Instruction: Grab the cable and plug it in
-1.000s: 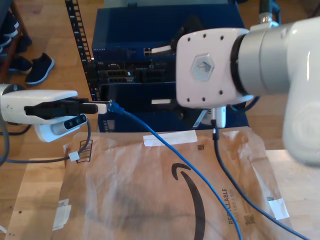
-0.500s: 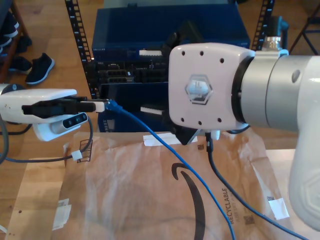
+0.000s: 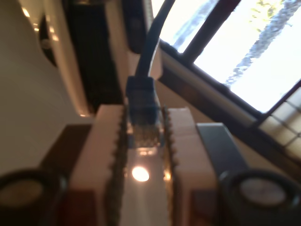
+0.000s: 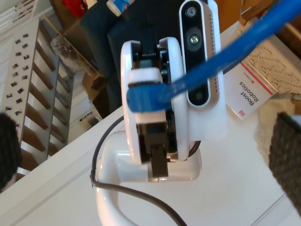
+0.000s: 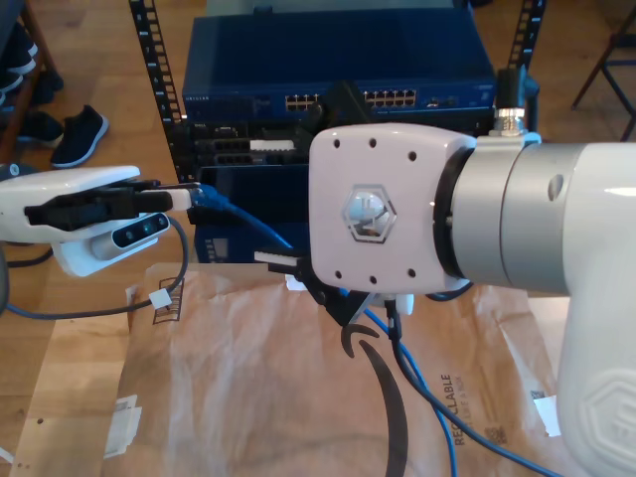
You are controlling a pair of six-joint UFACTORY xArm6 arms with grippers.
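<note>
The cable [image 5: 248,225] is thin and bright blue, and its translucent plug [image 3: 142,106] is pinched between the white fingers [image 3: 186,141] of my first gripper [image 3: 143,120]. In the exterior view my first gripper [image 5: 191,197] reaches in from the left, shut on the plug in front of the rack. From there the cable runs down behind my second arm [image 5: 397,214] and over the paper. My second gripper [image 4: 146,150] is open, its black pads [image 4: 286,150] wide apart. It faces my first gripper [image 4: 150,103] and the plug [image 4: 143,99], and I cannot tell how far off they are.
A dark blue network switch [image 5: 338,50] with a row of ports [image 5: 388,98] stands in a rack at the back. Brown paper packaging [image 5: 238,388] covers the table. A black cable [image 5: 427,397] hangs from my second arm. Shoes [image 5: 75,134] lie on the floor at the exterior view's left.
My second arm has swung toward the exterior view's left and lower, now covering the middle of the cable. My first gripper has lifted slightly with the plug.
</note>
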